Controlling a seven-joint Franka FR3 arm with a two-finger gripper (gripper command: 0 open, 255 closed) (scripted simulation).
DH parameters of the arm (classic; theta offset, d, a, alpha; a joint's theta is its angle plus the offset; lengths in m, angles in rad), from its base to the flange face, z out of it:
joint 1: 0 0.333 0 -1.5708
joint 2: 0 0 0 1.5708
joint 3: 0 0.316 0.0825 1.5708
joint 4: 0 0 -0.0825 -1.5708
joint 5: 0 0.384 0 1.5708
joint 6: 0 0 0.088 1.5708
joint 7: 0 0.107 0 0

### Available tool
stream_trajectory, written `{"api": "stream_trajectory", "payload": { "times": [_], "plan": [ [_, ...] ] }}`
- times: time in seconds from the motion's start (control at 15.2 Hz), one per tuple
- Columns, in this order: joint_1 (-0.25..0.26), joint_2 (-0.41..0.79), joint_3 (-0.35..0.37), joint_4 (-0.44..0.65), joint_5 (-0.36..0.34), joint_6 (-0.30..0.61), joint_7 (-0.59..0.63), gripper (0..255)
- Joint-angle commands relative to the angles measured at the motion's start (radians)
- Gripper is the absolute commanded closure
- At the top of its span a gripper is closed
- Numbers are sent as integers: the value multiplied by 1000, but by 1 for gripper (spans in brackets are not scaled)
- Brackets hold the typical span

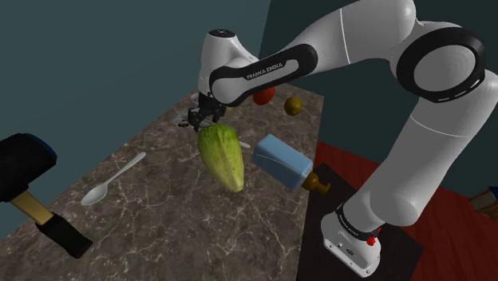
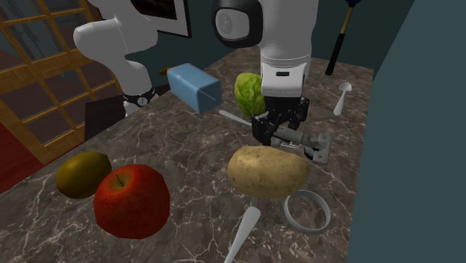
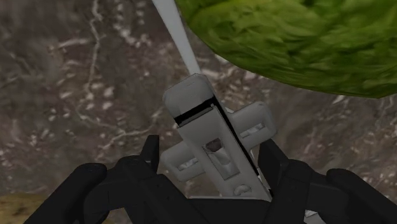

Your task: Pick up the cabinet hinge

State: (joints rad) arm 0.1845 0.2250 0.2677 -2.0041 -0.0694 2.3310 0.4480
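Marble top w/ lettuce, blue carton, apple, potato, ring, spoon, hammer.

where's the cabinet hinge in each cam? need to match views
Shoulder view: cabinet hinge upper middle, at the gripper, by the lettuce's upper end.
Second exterior view: right of centre, behind the potato.
Wrist view: at the gripper, close to the lettuce.
Shared landmark: the green lettuce.
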Motion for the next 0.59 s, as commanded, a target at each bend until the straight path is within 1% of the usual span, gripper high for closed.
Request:
{"api": "stream_trajectory", "payload": {
  "times": [0.0,0.4,0.53],
  "plan": [
    [0,1,0,-1,0,1,0,255],
    [0,0,0,-1,0,0,1,255],
    [-1,-14,2,10,6,-24,-3,255]
  ]
}}
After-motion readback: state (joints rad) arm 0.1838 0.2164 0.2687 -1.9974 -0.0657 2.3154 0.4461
